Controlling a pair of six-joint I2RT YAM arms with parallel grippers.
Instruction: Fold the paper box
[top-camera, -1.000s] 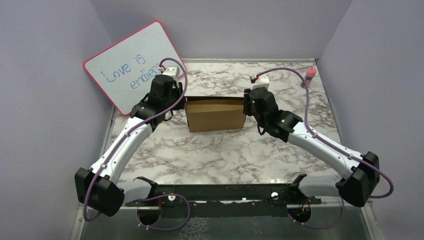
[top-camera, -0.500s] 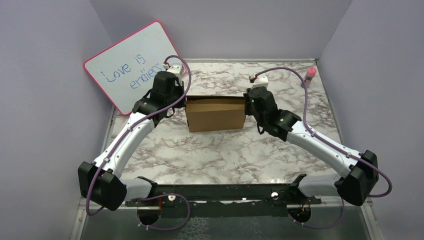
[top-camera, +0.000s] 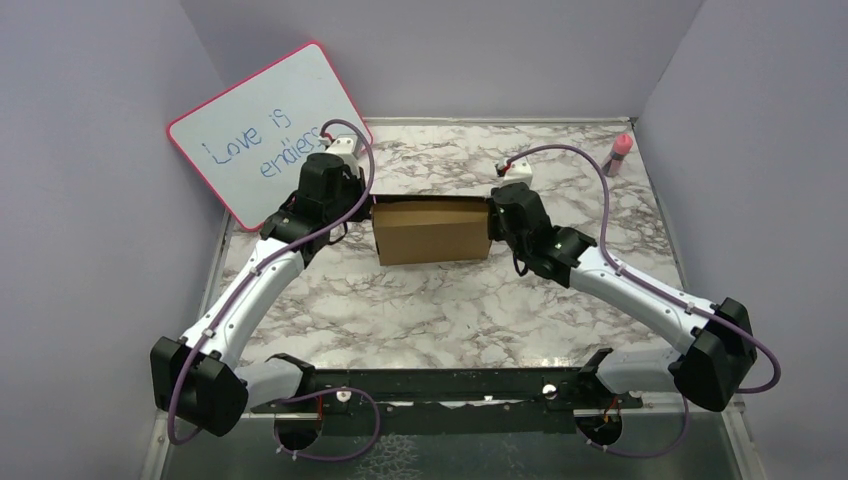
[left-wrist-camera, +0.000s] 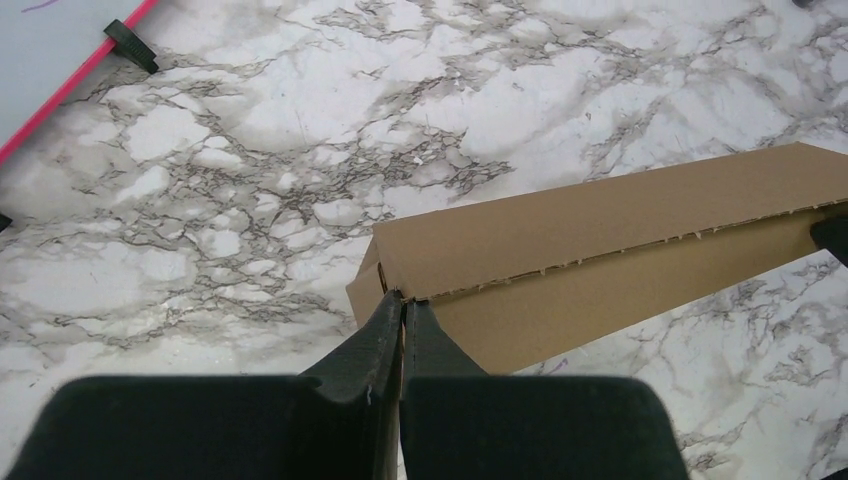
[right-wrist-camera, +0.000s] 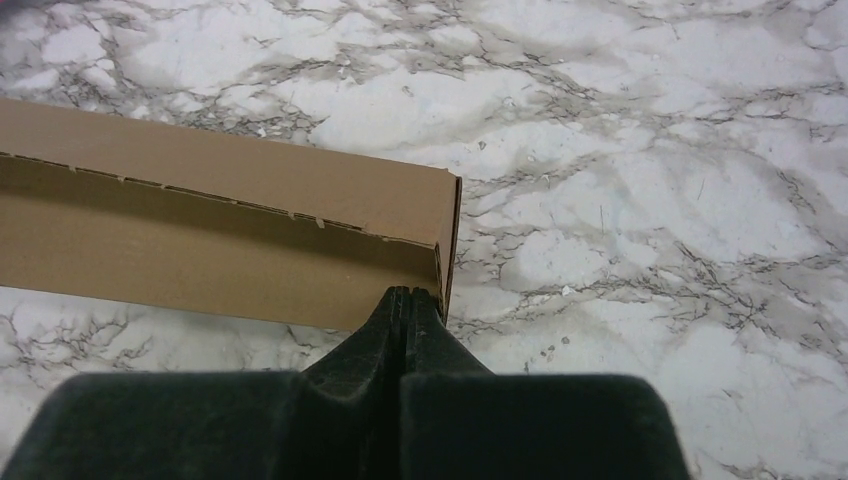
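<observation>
- Paper box (top-camera: 432, 232) sits toward the far middle of the counter (top-camera: 450, 320). Its long axis runs left to right, squarely between the two arms.
- The box still reads as an open, shallow rectangular form. In the wrist views a perforated flap edge runs along its length, slightly proud of the panel below it (not fully flush, as far as I can tell).
- Left end effector (left-wrist-camera: 403, 300): fingers pressed together with no cardboard visible between them. The tips touch the left end of the box where the flap edge meets the corner.
- Right end effector (right-wrist-camera: 403, 296): also fingers together with nothing pinched, tips against the right-end corner just below the flap edge.
- Judged reason for this pose: with the fingers together, each end effector works as a blunt poker. One at each end braces the box so that a push from one side does not slide it across the smooth marble-pattern surface.
- Judged stage: late. What is left looks like seating or tucking the end flaps.
- Risk: uneven pressure could skew the box or buckle a corner.
- Pink-framed whiteboard (top-camera: 262, 130) leans at the far left, behind the left arm and apart from the box (not part of the task).
</observation>
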